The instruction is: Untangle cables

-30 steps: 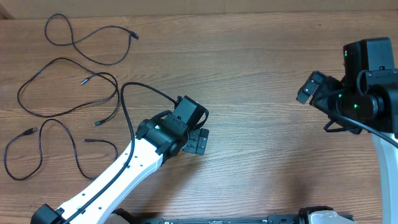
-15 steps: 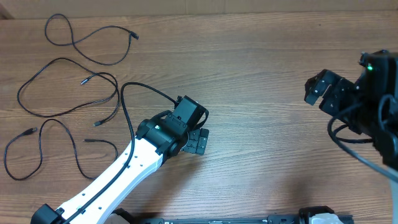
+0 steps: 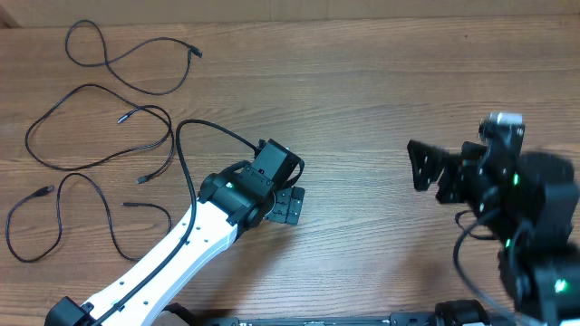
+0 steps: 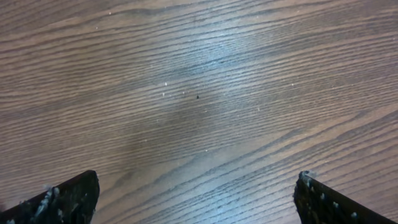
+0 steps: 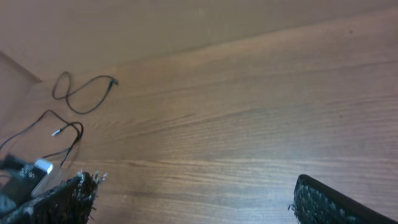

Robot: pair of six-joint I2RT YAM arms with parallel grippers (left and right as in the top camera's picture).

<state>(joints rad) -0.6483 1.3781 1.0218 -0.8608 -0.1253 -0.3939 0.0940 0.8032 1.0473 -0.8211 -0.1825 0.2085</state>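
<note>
Overhead gives you all three cables [image 3: 120, 118], separate; left wrist shows only table [image 4: 199, 93]. Left gripper [image 3: 288, 204] and right gripper [image 3: 428, 172] are spread wide.

brown wood-grain table [image 3: 381, 72], nothing fancy. three thin black cables [image 3: 91, 87] lie loose on its left side as separate strands, running from far to near.

**Cables [image 3: 170, 136] — three separate strands, flat on the counter [image 3: 362, 91]**

All are thin and black with small plug ends, lying slack at the counter's left side, close together but each its own strand.
- Far cable [image 3: 107, 60]: a small loop at its left, then a wider open curve to the right.
- Middle cable [image 3: 27, 143]: the widest — one large open loop.
- Near cable [image 3: 59, 204]: a wavy, up-and-down line.
</note>
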